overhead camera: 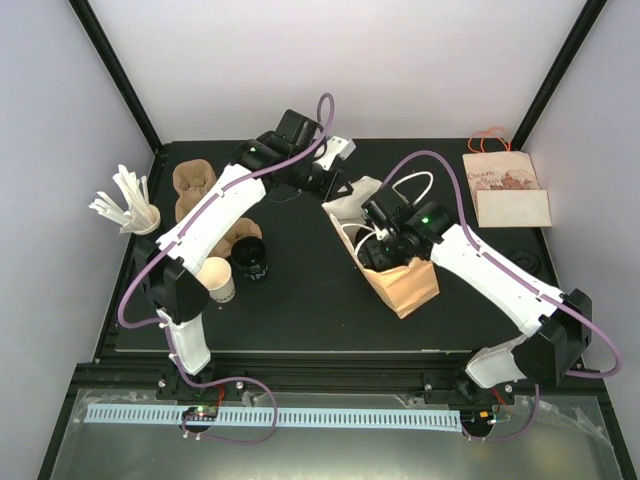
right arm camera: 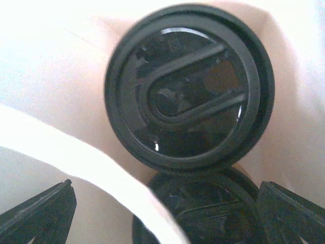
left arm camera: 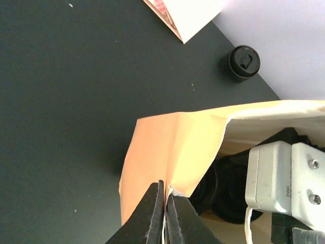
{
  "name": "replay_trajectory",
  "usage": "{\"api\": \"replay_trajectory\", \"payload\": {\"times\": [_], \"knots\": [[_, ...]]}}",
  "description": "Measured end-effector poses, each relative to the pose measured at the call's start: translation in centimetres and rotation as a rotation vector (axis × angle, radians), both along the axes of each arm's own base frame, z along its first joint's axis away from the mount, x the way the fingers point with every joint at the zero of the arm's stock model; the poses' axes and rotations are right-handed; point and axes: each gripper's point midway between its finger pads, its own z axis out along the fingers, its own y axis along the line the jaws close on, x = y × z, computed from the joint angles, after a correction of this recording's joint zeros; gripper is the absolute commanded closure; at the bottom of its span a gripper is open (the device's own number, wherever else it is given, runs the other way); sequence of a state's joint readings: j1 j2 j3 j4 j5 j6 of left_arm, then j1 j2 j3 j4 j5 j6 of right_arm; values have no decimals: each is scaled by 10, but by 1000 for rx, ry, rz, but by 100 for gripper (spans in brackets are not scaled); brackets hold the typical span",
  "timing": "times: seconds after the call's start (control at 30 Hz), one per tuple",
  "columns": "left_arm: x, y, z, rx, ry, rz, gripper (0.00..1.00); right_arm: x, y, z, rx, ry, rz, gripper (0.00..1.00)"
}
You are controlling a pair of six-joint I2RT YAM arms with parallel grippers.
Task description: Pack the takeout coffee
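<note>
A brown paper bag [overhead camera: 405,282] stands open in the middle of the table. My left gripper [left arm camera: 166,195] is shut on the bag's rim [left arm camera: 172,147] and holds the mouth open; from above it is at the bag's far edge [overhead camera: 335,188]. My right gripper [overhead camera: 377,250] reaches into the bag's mouth. In the right wrist view its fingers [right arm camera: 40,213] stand wide open with nothing between them, just above two black-lidded coffee cups, one [right arm camera: 188,86] beyond the other [right arm camera: 213,213]. A white bag handle [right arm camera: 91,168] crosses the left of that view.
Another lidded cup [overhead camera: 250,258] and an unlidded paper cup [overhead camera: 218,278] stand at the left. Behind them are cardboard cup carriers [overhead camera: 195,190] and a cup of stirrers [overhead camera: 130,205]. A flat printed bag [overhead camera: 505,190] lies at the back right, with a lidded cup [left arm camera: 242,62] near the table edge.
</note>
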State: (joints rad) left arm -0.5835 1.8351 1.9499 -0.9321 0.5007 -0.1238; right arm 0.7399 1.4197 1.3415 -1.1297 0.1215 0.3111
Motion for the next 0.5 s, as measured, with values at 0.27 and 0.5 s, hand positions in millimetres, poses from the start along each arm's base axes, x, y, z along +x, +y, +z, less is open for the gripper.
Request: {"api": "replay_trajectory", "payload": {"times": [0.27,0.5], "knots": [[-13,-1,-7,49,18,-24,98,9,10,2,19,-15,8,0],[-18,-2,5,102,-21,-39,99,22,23,23,63,-61,33,0]]}}
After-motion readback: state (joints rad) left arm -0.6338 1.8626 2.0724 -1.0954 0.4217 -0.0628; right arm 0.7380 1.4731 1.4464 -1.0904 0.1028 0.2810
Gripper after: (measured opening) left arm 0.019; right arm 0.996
